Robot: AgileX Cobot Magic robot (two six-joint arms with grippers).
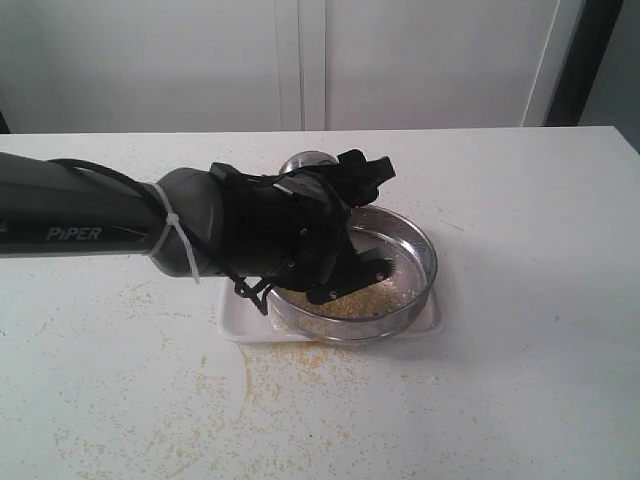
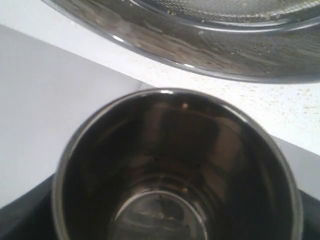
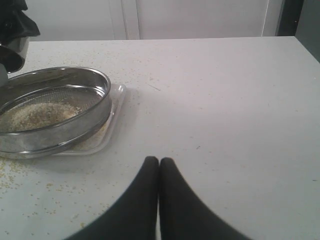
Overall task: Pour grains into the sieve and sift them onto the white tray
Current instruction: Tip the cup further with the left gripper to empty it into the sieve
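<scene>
left gripper [image 1: 352,225] grips empty steel cup [image 2: 175,170] over sieve [image 1: 426,250]; grains [image 1: 378,297] inside, white tray [image 1: 235,322] beneath. right gripper [image 3: 159,164] pinched closed, empty.

"piper" in white on left arm [image 1: 80,205].

Right gripper [image 3: 159,167] is pinched fully closed over the white table [image 3: 225,100]. Further out, the sieve [image 3: 75,127] sits on the white tray [image 3: 116,107] with a pale heap of grains [image 3: 40,114] on its mesh. Loose specks litter the tabletop nearby, and a steel cup [image 3: 11,56] hangs beside the sieve.
</scene>
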